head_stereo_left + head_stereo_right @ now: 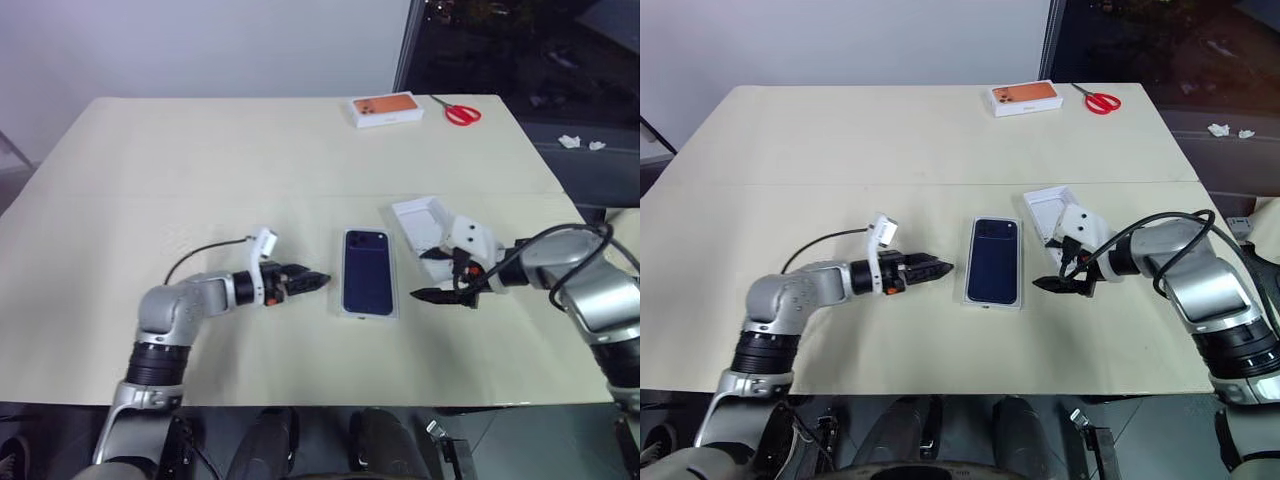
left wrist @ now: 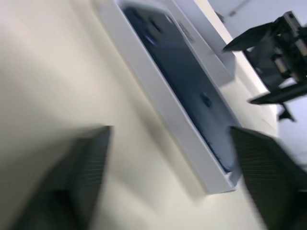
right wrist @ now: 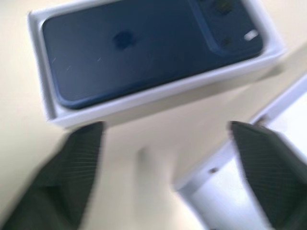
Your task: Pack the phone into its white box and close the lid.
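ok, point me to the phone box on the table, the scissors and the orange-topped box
phone box (image 1: 369, 272), left eye view, middle of its dark blue face
scissors (image 1: 460, 113), left eye view, red handles
orange-topped box (image 1: 386, 106), left eye view, orange top

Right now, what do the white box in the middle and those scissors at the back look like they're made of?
White box: looks like matte white cardboard, going by its thin, crisp, square-cornered rim around the dark blue phone face; stiff plastic can't be ruled out. Scissors: glossy red handles suggest plastic; blades probably metal, but too small to tell.

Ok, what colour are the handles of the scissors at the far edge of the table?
Red; the scissors show best in the left eye view.
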Robot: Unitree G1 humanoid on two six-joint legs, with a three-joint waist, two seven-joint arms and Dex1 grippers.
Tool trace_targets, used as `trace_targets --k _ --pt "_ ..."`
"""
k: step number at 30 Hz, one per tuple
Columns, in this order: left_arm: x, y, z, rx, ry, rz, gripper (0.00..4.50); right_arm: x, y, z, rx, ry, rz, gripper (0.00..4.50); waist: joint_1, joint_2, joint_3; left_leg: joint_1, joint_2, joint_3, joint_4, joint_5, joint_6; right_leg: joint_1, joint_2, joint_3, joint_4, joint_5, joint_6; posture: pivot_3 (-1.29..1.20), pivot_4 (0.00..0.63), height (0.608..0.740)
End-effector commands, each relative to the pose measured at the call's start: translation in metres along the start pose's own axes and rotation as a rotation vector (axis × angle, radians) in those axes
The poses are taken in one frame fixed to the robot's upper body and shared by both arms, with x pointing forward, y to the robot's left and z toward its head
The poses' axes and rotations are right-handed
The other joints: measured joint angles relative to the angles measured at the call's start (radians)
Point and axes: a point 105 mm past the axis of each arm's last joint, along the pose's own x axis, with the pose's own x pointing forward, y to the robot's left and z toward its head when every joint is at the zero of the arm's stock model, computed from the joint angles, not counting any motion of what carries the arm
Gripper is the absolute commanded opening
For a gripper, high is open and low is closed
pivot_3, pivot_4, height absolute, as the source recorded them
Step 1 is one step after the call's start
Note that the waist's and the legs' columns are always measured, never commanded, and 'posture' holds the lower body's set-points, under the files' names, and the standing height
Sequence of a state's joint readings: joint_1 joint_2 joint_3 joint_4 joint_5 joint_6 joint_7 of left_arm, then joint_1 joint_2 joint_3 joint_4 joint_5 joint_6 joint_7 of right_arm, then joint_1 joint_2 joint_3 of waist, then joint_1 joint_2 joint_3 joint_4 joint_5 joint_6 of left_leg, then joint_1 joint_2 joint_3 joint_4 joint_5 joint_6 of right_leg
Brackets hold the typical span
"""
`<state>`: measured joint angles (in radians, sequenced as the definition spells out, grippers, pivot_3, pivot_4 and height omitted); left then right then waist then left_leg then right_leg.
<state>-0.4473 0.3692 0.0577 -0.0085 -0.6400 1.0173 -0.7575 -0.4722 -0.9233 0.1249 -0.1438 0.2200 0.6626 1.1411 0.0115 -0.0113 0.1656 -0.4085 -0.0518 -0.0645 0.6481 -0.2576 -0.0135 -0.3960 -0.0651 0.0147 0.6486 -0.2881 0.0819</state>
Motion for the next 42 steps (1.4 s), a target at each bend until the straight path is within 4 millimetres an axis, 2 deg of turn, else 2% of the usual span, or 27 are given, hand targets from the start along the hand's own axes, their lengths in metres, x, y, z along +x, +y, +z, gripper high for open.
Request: trace_targets --k 1,3,5,6,8,12,17,20,23,26,29,32,37,38,39,40,42 --pt "-0.006 -0.011 0.018 0.061 -0.051 -0.058 4.46 -0.01 -0.01 0.015 -0.052 -0.029 -0.061 4.5 0.003 0.0 0.0 0.0 0.0 0.0 0.0 0.0 0.0 0.0 0.0 0.0 0.0 0.0 0.0 0.0 0.15 0.74" --pt "-0.007 -0.011 0.018 0.067 -0.052 -0.061 4.46 -0.01 -0.012 0.015 -0.055 -0.028 -0.071 4.5 0.003 0.0 0.0 -0.001 0.0 0.0 0.0 0.0 0.0 0.0 -0.001 0.0 -0.001 0.0 0.0 0.0 0.15 0.74" --pt "-0.021 -0.01 0.034 0.185 -0.127 -0.053 4.46 -0.004 -0.036 0.012 0.038 -0.005 -0.217 4.5 -0.002 -0.002 0.002 -0.001 -0.001 0.0 0.0 0.0 0.0 0.0 -0.001 0.0 -0.001 0.0 0.0 0.0 0.15 0.74" --pt "-0.028 -0.009 0.04 0.259 -0.153 -0.048 4.46 0.001 -0.041 0.015 0.059 0.001 -0.255 4.5 -0.008 -0.002 0.002 -0.001 0.0 0.001 0.0 0.0 0.0 -0.001 -0.001 0.001 0.0 0.0 0.0 0.0 0.15 0.74" --pt "-0.035 -0.007 0.043 0.333 -0.17 -0.039 4.46 0.007 -0.039 0.022 0.128 -0.018 -0.255 4.5 -0.009 -0.002 0.003 -0.001 0.0 0.002 -0.001 0.001 -0.002 -0.002 -0.001 0.002 0.001 0.0 -0.001 0.0 0.15 0.74" --pt "-0.05 0.003 0.044 0.416 -0.187 -0.006 4.46 0.012 -0.044 0.014 0.295 0.056 -0.334 4.5 -0.005 -0.001 0.003 -0.002 0.001 0.002 -0.004 0.002 -0.003 -0.005 0.0 0.002 0.001 0.0 -0.001 0.0 0.15 0.74" --pt "-0.054 0.008 0.045 0.435 -0.184 0.013 4.46 0.017 -0.037 0.006 0.312 0.156 -0.373 4.5 0.002 -0.001 0.003 -0.008 0.001 0.002 -0.001 0.001 -0.002 -0.01 -0.001 0.002 0.001 0.0 -0.001 0.0 0.15 0.74" --pt "-0.052 0.009 0.046 0.441 -0.2 0.02 4.46 0.018 -0.036 0.009 0.426 0.14 -0.372 4.5 -0.001 -0.001 0.003 -0.01 0.0 0.002 0.0 0.001 -0.002 -0.012 -0.001 0.002 0.001 0.0 -0.001 0.0 0.15 0.74" --pt "-0.049 0.009 0.044 0.442 -0.208 0.031 4.46 0.018 -0.04 0.005 0.389 0.182 -0.43 4.5 -0.001 -0.001 0.003 -0.01 0.0 0.002 -0.001 0.001 -0.002 -0.012 -0.001 0.002 0.002 0.0 -0.001 0.0 0.15 0.74" --pt "-0.046 0.008 0.045 0.431 -0.226 0.037 4.46 0.028 -0.032 0.004 0.447 0.177 -0.401 4.5 -0.002 -0.001 0.003 -0.01 0.0 0.002 -0.001 0.001 -0.002 -0.012 -0.001 0.002 0.002 0.0 -0.001 0.0 0.15 0.74" --pt "-0.046 0.008 0.044 0.433 -0.227 0.041 4.46 0.028 -0.033 0.004 0.454 0.175 -0.425 4.5 -0.007 -0.001 0.003 -0.01 0.0 0.003 0.0 0.001 -0.002 -0.013 0.0 0.002 0.004 0.0 0.0 0.0 0.15 0.74" --pt "-0.046 0.008 0.045 0.424 -0.234 0.045 4.5 0.031 -0.029 0.002 0.474 0.173 -0.404 3.77 -0.007 -0.001 0.003 -0.01 0.0 0.003 0.0 0.001 -0.002 -0.013 0.0 0.002 0.005 0.0 0.0 0.0 0.15 0.74" --pt "-0.044 0.008 0.049 0.42 -0.249 0.05 4.5 0.032 -0.03 0.001 0.479 0.173 -0.421 1.27 -0.009 -0.001 0.003 -0.009 0.0 0.003 0.001 0.001 -0.002 -0.013 0.0 0.002 0.007 0.0 0.0 0.0 0.15 0.74" --pt "-0.043 0.007 0.049 0.421 -0.248 0.05 4.5 0.031 -0.032 0.001 0.474 0.173 -0.432 0.95 -0.009 -0.001 0.003 -0.009 0.0 0.003 0.001 0.001 -0.002 -0.013 0.0 0.002 0.007 0.0 0.0 0.0 0.15 0.74" --pt "-0.043 0.007 0.049 0.42 -0.248 0.049 4.5 0.029 -0.034 -0.001 0.469 0.176 -0.448 0.31 -0.009 -0.001 0.003 -0.009 0.0 0.003 0.002 0.002 -0.002 -0.012 0.0 0.002 0.007 0.0 0.0 0.0 0.15 0.74" --pt "-0.043 0.007 0.049 0.419 -0.248 0.049 4.5 0.028 -0.036 -0.002 0.465 0.179 -0.457 0.03 -0.009 -0.001 0.003 -0.009 0.0 0.003 0.002 0.002 -0.002 -0.012 0.0 0.002 0.007 0.0 0.0 0.0 0.15 0.74" --pt "-0.043 0.007 0.049 0.419 -0.246 0.05 4.5 0.026 -0.04 -0.001 0.464 0.171 -0.478 0.03 -0.009 -0.001 0.003 -0.009 0.0 0.003 0.002 0.002 -0.002 -0.012 0.0 0.002 0.007 0.0 0.0 0.0 0.15 0.74"
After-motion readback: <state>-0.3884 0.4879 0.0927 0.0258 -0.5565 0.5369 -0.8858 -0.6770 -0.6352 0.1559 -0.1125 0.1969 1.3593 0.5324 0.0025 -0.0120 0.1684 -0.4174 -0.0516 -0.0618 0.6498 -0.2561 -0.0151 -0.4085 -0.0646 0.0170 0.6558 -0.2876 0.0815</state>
